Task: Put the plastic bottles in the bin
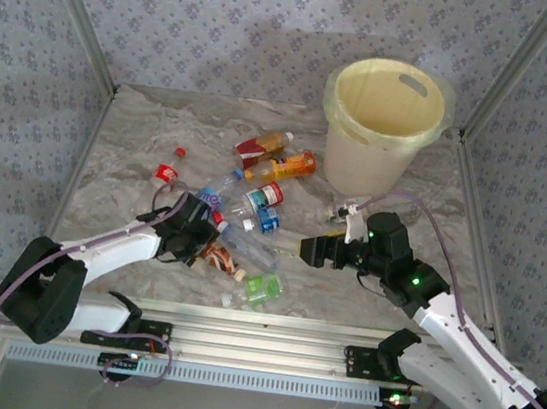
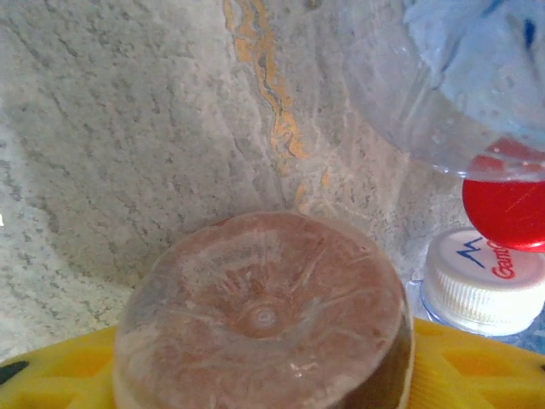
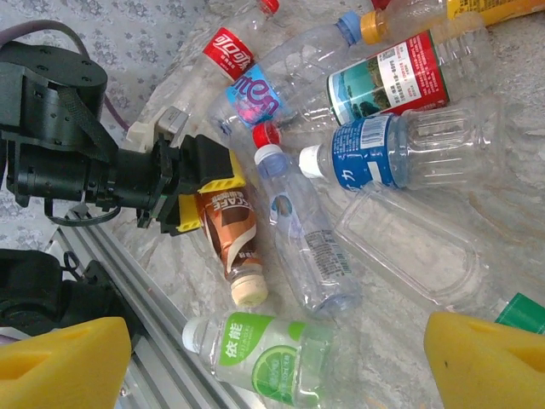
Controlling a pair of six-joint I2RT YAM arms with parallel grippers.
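A brown coffee bottle (image 1: 216, 255) (image 3: 232, 234) lies on the table at the near side of the pile of plastic bottles. My left gripper (image 1: 205, 246) (image 3: 200, 192) is closing on its bottom end, yellow pads on either side. In the left wrist view the bottle's round base (image 2: 264, 315) sits between the yellow fingers (image 2: 51, 379). My right gripper (image 1: 313, 250) (image 3: 272, 362) stands open to the right of the pile, nothing between its fingers. The pale yellow bin (image 1: 370, 162) stands upright at the back right.
Around the brown one lie a long clear bottle (image 3: 306, 230), a green lime-label bottle (image 3: 264, 354) (image 1: 263, 287) and a blue-label bottle (image 3: 383, 153). An orange bottle (image 1: 284, 166) lies near the bin. A metal rail (image 1: 255, 348) runs along the near edge.
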